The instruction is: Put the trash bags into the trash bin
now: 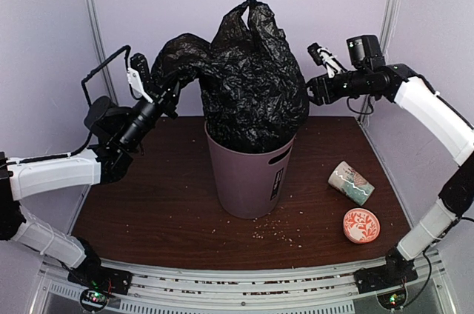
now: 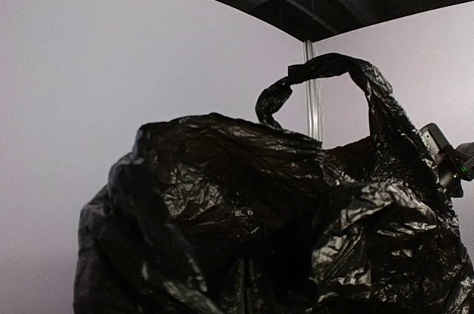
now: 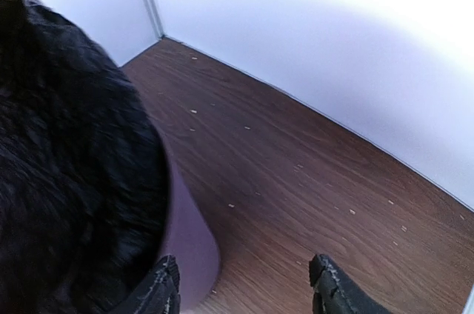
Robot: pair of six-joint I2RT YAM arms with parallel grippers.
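A black trash bag (image 1: 252,81) bulges high out of the mauve-brown trash bin (image 1: 248,177), which stands upright at the table's centre. One flap of the bag stretches left to my left gripper (image 1: 164,92), which appears shut on it. In the left wrist view the bag (image 2: 244,203) fills the lower part of the frame and hides the fingers. My right gripper (image 1: 311,90) is open and empty, just off the bag's right side. In the right wrist view it (image 3: 246,288) hovers over the bin's rim (image 3: 189,244), next to the bag (image 3: 67,166).
A patterned cream mug (image 1: 351,182) lies on its side to the right of the bin. An orange patterned disc (image 1: 361,225) lies in front of it. Crumbs (image 1: 274,234) are scattered over the dark wood table. Walls close in the back and both sides.
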